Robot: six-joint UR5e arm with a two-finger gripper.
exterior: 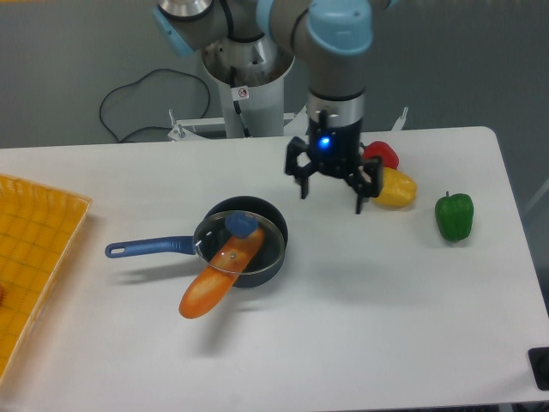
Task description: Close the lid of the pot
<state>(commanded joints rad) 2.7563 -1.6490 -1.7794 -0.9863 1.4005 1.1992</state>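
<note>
- Small round dark pot (257, 257) on the white counter (360, 309), near the middle, a bit to the left.
- Long straight blue handle (147, 248) poking out to the left from the pot, smooth and thin.
- Clear glass lid (240, 242) on top of the pot, round and flat, with a thin shiny rim and a blue knob (240, 225) near its middle.
- Lid pushed a little toward the handle side, so not sitting square on the pot; some dark rim showing at the back and right.
- Long orange thing (216, 278), smooth and shaped like a carrot or a baguette, one end under the lid, the other end sticking out over the pot's edge and above the counter at the front left.
- Black tool (332, 190) up in the air, well apart from the pot, to its right and further back.
- Two fingers spread wide, pointing down, nothing between them, touching nothing.
- Small blue light glowing just above the tool.
- Three shiny peppers on the right side of the counter: a red pepper (383, 154) partly behind the tool, a yellow pepper (396, 189) just beside it, a green pepper (455, 216) further right.
- Yellow tray (30, 257) with a grid pattern at the left edge.
</note>
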